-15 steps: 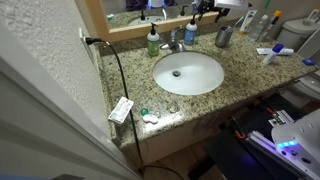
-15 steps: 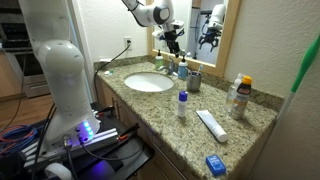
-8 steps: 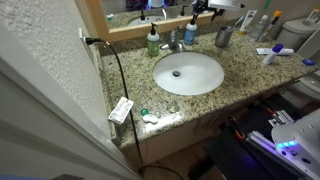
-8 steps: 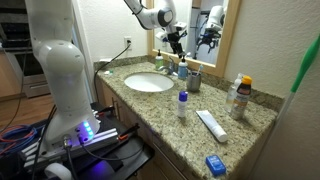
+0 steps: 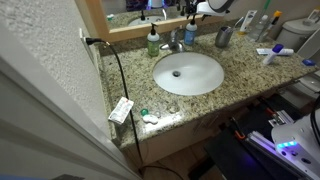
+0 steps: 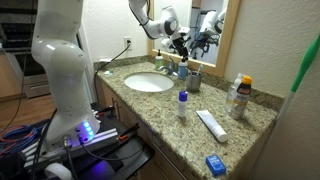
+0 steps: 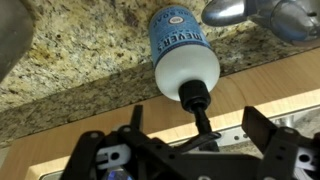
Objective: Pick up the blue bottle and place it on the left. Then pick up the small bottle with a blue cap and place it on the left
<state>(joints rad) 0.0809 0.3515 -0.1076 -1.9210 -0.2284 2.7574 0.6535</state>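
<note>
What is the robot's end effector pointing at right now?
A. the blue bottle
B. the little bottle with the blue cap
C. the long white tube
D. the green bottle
A: in the wrist view the blue bottle sits straight ahead of the open end effector, with its pale top lined up between the two fingers.

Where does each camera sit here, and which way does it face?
An exterior view: high before the counter, looking down on the white oval sink; robot base lower right.
An exterior view: at the counter's end, looking along it toward the mirror; white arm at left.
Wrist view: looks down past the open gripper at the slim blue plastic bottle.
Shared: that bottle, in all three.
</note>
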